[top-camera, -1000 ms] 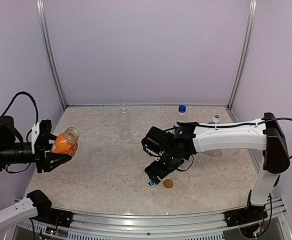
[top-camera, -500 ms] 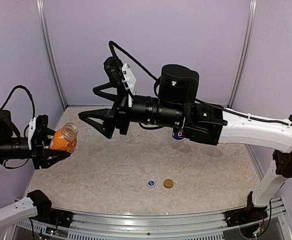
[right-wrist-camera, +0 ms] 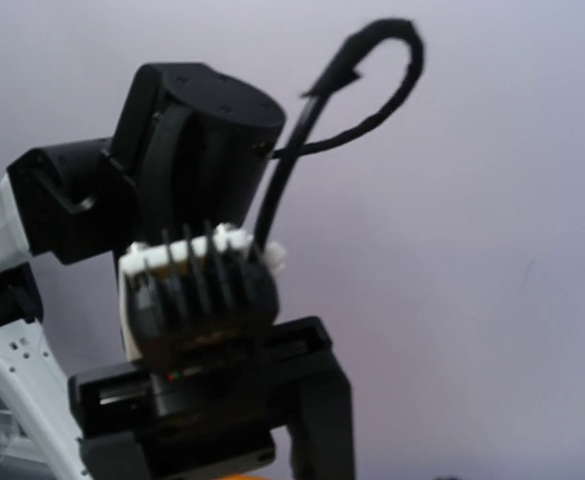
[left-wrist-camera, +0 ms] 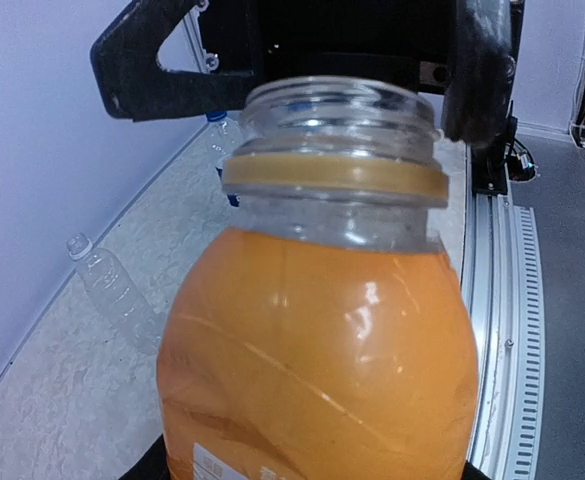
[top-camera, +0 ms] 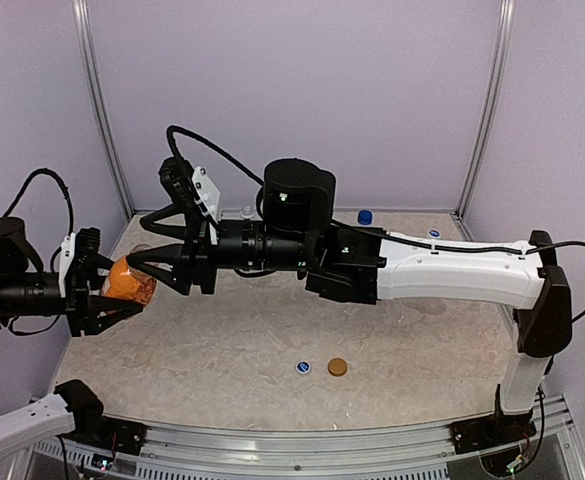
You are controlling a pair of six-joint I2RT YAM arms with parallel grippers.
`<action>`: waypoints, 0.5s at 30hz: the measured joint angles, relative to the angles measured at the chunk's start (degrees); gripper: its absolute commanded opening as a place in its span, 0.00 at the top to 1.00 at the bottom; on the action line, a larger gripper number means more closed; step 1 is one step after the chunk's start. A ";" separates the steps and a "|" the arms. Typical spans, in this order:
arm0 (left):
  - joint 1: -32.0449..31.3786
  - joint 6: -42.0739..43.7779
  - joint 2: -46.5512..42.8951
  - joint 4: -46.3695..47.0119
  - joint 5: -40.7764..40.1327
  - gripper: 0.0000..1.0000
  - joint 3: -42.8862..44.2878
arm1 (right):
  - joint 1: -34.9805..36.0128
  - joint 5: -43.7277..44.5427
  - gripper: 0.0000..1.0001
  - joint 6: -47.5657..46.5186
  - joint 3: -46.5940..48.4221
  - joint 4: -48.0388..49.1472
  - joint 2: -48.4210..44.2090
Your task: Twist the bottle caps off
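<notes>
The short orange bottle is held off the table at the left in my left gripper, which is shut on its body. In the left wrist view the bottle fills the frame, and its threaded neck is open with no cap. My right gripper reaches across from the right, open, with one finger on each side of the neck. An orange cap and a blue cap lie on the table. The clear bottle stands near the back wall.
The right arm spans the table and hides most of the back row. A blue bottle cap and another cap show above it. The right wrist view shows the left arm with its gripper, a sliver of the orange bottle and the wall.
My right arm has lifted from the table near the two caps and swung left, bringing its open jaws to the orange bottle's neck. The left gripper still holds the bottle.
</notes>
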 measured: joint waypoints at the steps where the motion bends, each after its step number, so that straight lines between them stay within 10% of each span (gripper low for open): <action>1: -0.09 0.04 0.15 0.00 -0.02 0.57 0.00 | 0.00 -0.37 0.44 0.22 0.22 0.00 0.35; 9: -0.24 0.35 0.50 0.00 -0.26 0.57 0.00 | -0.46 -2.67 0.64 2.29 0.28 -0.11 1.60; 15: -0.24 0.39 0.50 -0.04 -0.92 0.57 0.02 | -0.87 -3.58 0.59 3.04 1.73 -1.38 2.08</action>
